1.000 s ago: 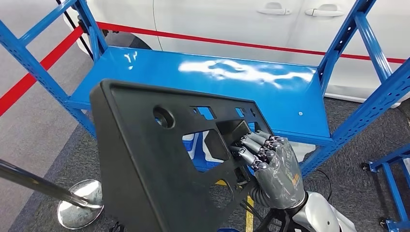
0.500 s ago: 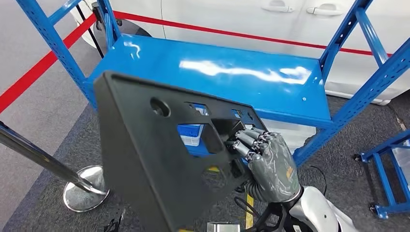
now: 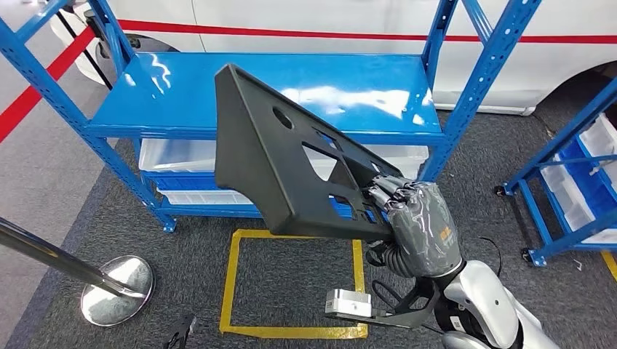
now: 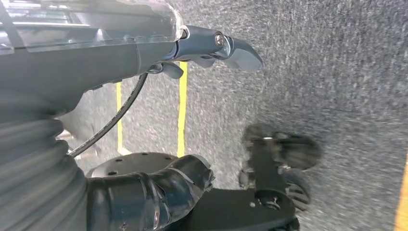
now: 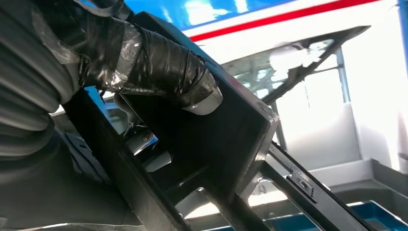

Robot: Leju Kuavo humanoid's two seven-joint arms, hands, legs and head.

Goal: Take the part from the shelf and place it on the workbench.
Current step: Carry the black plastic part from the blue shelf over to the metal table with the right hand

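Beyond the fingers, a blue shelf [image 3: 182, 94], glossy top deck well past the fingertips, white bins on the lower tiers; behind that, a white car body with a red stripe [image 3: 291, 33]; off to the far side of the right hand, a second blue rack [image 3: 575, 174]. Lifted clear of the shelf, a large black part [image 3: 269, 160], flat and pierced with cut-outs, tilted on edge with its broad end away from the fingers and its near corner in the right hand [image 3: 415, 218]; fingers [image 3: 382, 193] bunched together and hooked through an opening of the part; in the right wrist view, thumb [image 5: 163, 67] pressed against the part's face. Below the fingers, grey carpet with a yellow taped square [image 3: 291, 283]; away to the left, a chrome stanchion base [image 3: 116, 291]. In the left wrist view, left hand [image 4: 159, 115] hanging over the carpet, nothing in it; fingers [image 4: 235, 50] apart from the thumb, held straight.
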